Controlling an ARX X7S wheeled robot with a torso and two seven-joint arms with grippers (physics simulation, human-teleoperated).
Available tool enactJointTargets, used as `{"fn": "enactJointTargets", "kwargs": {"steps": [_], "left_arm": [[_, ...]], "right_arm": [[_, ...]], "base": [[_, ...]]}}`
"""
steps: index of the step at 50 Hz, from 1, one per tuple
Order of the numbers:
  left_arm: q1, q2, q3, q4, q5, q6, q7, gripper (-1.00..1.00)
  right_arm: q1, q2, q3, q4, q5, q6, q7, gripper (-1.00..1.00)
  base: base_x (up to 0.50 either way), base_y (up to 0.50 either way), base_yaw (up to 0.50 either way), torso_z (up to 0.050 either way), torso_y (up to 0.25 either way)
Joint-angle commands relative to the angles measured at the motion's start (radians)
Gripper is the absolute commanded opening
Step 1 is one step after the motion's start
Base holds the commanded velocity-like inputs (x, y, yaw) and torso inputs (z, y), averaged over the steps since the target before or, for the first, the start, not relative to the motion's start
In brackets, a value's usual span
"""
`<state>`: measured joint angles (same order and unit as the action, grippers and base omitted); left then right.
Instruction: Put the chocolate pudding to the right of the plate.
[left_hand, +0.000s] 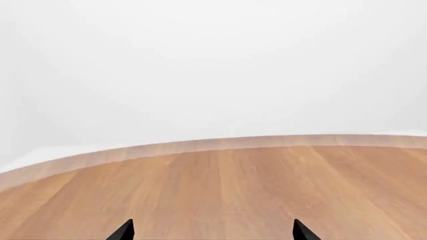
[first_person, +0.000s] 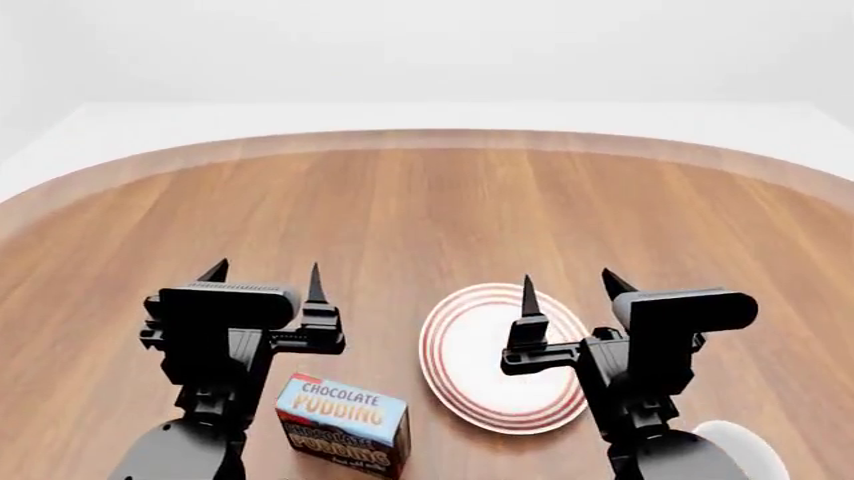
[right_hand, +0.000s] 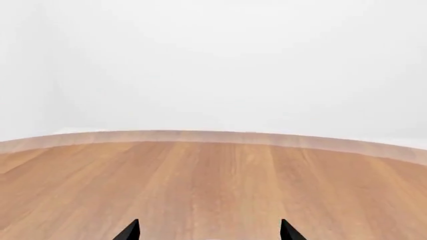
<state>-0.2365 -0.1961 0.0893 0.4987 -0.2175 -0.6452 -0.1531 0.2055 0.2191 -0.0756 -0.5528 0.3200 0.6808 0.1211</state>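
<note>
In the head view the chocolate pudding (first_person: 343, 424), a small carton with a light blue top and dark brown front, lies on the wooden table near the front, left of the plate (first_person: 467, 360). The plate is round and white with red rings. My left gripper (first_person: 264, 275) is open and empty, held above the table just behind the carton. My right gripper (first_person: 571, 283) is open and empty, above the plate's right part. The wrist views show only the fingertips, left (left_hand: 213, 231) and right (right_hand: 210, 231), over bare wood.
A white mug (first_person: 745, 450) shows at the front right corner, partly behind my right arm. The round wooden table (first_person: 427, 210) stretches far behind both grippers to its curved edge, with white floor and wall beyond.
</note>
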Motion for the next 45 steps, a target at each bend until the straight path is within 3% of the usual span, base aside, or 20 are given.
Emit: {"fn": "enactJointTargets", "kwargs": {"steps": [1, 11, 26, 36, 37, 40, 42, 43, 45], "left_arm": [[0.006, -0.007, 0.003, -0.001, -0.005, 0.008, -0.004, 1.00], [0.009, -0.014, -0.001, -0.006, -0.012, 0.014, -0.008, 1.00], [0.015, -0.022, 0.003, -0.009, -0.016, 0.025, -0.014, 1.00], [0.018, -0.025, 0.002, -0.017, -0.023, 0.031, -0.017, 1.00], [0.021, -0.026, 0.003, -0.015, -0.023, 0.033, -0.017, 1.00], [0.022, -0.028, 0.000, -0.021, -0.025, 0.038, -0.017, 1.00], [0.021, -0.029, -0.001, -0.022, -0.026, 0.037, -0.019, 1.00], [0.020, -0.029, -0.001, -0.022, -0.027, 0.036, -0.020, 1.00], [0.020, -0.030, 0.002, -0.024, -0.026, 0.038, -0.020, 1.00]], "right_arm": [[0.001, 0.013, -0.029, 0.010, -0.015, -0.008, 0.003, 1.00], [0.012, 0.012, -0.035, 0.013, -0.009, -0.002, 0.009, 1.00], [-0.002, 0.028, -0.050, 0.004, 0.010, -0.032, -0.019, 1.00], [0.071, 0.028, -0.050, -0.043, 0.047, 0.195, 0.049, 1.00], [0.058, 0.053, -0.062, -0.080, 0.104, 0.182, -0.033, 1.00], [0.060, 0.091, -0.098, -0.153, 0.087, 0.250, -0.008, 1.00], [0.057, 0.064, -0.031, -0.187, 0.145, 0.289, 0.001, 1.00], [0.064, 0.114, -0.070, -0.240, 0.144, 0.319, -0.020, 1.00], [0.102, 0.093, 0.017, -0.290, 0.277, 0.497, -0.026, 1.00]], "base": [[0.00, 0.00, 0.00, 0.000, 0.000], [0.45, 0.00, 0.00, 0.000, 0.001], [0.05, 0.00, 0.00, 0.000, 0.000], [0.00, 0.00, 0.00, 0.000, 0.000], [0.00, 0.00, 0.00, 0.000, 0.000], [0.00, 0.00, 0.00, 0.000, 0.000], [0.00, 0.00, 0.00, 0.000, 0.000], [0.00, 0.00, 0.00, 0.000, 0.000], [0.00, 0.00, 0.00, 0.000, 0.000]]}}
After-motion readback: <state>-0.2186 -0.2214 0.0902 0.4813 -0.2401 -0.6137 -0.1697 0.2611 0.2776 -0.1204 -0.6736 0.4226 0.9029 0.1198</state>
